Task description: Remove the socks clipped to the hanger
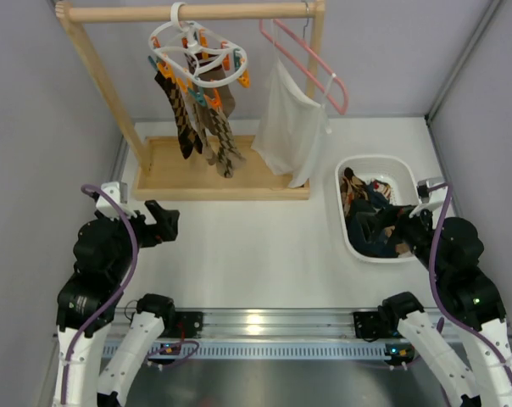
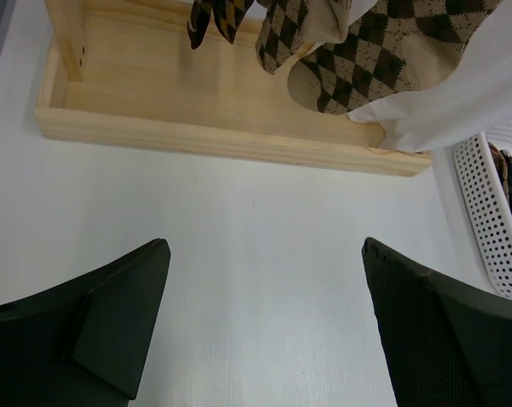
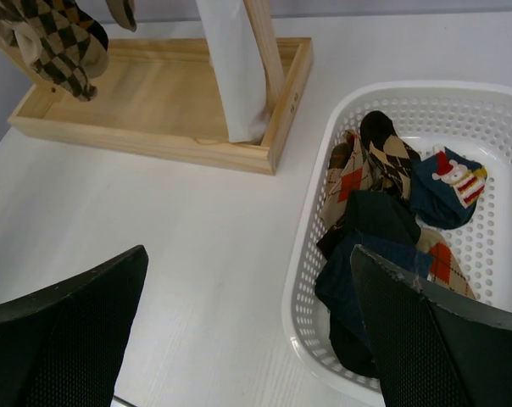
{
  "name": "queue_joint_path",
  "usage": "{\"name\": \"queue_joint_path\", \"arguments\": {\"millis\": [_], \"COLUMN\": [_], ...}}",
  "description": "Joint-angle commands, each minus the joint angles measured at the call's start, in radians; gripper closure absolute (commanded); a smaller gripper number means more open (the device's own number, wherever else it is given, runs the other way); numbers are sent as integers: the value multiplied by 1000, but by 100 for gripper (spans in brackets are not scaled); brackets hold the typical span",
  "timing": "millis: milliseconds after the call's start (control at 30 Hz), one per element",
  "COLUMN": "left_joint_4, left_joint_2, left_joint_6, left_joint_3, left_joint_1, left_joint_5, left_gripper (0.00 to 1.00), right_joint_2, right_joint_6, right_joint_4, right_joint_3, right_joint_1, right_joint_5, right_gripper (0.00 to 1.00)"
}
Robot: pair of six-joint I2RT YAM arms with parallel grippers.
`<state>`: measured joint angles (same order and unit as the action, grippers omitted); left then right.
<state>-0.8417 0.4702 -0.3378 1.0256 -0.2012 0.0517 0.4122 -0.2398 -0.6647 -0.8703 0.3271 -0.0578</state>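
**Several socks hang clipped near the bench's far-left corner**

The socks (image 1: 201, 119), argyle and plain brown, dangle from the white ring hanger (image 1: 197, 52). Their long axes are vertical and their toes point down at the wooden tray (image 1: 167, 174). They look light, soft and limp, so a pinch low on the leg and a downward pull should free them. The left gripper (image 2: 264, 246) and right gripper (image 3: 249, 253) both gape wide and empty, out over the table.

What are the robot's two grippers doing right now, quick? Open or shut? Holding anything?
Left gripper: jaws open, holding nothing.
Right gripper: jaws open, holding nothing.
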Motion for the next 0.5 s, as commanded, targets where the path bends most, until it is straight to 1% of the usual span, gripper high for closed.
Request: {"name": "queue_joint_path", "arguments": {"millis": [0, 133, 167, 267, 300, 367, 400, 467], "left_joint_4": [15, 16, 15, 15, 16, 21, 23, 45], "left_joint_2": [-8, -7, -7, 2, 7, 15, 16, 5], "left_joint_6": [-3, -36, -41, -70, -78, -102, -113, -115], "left_joint_3": [-2, -9, -7, -9, -10, -19, -25, -45], "left_joint_1": [-3, -3, -3, -3, -3, -3, -3, -3], "left_joint_5": [22, 37, 37, 46, 50, 86, 106, 128], "left_gripper": [2, 2, 2, 2, 2, 2, 2, 2], "right_joint_2": [2, -16, -19, 0, 31, 77, 142, 241], "right_joint_6": [-16, -53, -59, -96, -113, -153, -162, -200], "right_joint_4": [85, 174, 236, 328, 411, 500, 534, 606], "right_joint_3": [4, 68, 82, 117, 125, 146, 142, 114], "right_joint_1": [13, 12, 15, 13, 13, 13, 15, 33], "right_joint_5": [-10, -49, -77, -224, -316, -417, -491, -526], "right_gripper": [1, 1, 0, 0, 1, 1, 1, 1]}}
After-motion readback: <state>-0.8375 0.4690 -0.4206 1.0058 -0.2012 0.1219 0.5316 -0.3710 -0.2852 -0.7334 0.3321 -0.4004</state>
